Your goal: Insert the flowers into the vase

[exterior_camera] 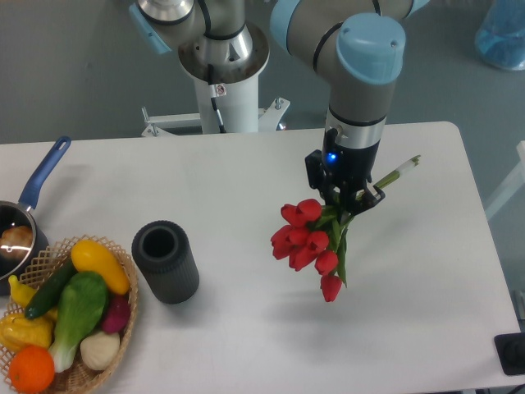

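My gripper (346, 203) is shut on the green stems of the flowers (308, 243), a bunch of red tulip buds that hangs down and to the left, lifted off the white table. One pale stem end (399, 173) sticks out to the upper right of the gripper. The vase (165, 261), a dark grey ribbed cylinder with a round open mouth, stands on the table well to the left of the flowers, apart from them. The fingertips are partly hidden by stems and leaves.
A wicker basket (127, 271) with toy vegetables and fruit sits at the front left, close to the vase. A blue-handled saucepan (39, 178) lies at the left edge. The robot's white base (223, 98) stands behind the table. A dark object (510, 353) sits at the front right corner.
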Available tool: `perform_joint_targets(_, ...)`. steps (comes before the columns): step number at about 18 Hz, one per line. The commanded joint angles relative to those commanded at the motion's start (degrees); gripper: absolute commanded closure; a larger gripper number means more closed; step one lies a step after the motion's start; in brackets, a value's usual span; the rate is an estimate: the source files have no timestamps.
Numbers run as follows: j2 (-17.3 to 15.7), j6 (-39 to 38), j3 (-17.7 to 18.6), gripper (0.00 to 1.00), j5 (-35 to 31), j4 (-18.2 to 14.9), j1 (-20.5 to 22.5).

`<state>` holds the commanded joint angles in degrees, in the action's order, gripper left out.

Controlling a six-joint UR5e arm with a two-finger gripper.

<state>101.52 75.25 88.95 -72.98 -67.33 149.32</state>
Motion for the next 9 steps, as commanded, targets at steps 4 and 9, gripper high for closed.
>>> perform_joint_targets(4, -1.14, -6.86, 0.79, 0.96, 12.22, 2.45, 0.36)
perform_joint_targets(9, -1.23, -11.71, 2.54, 0.97, 33.21, 4.4, 0.01)
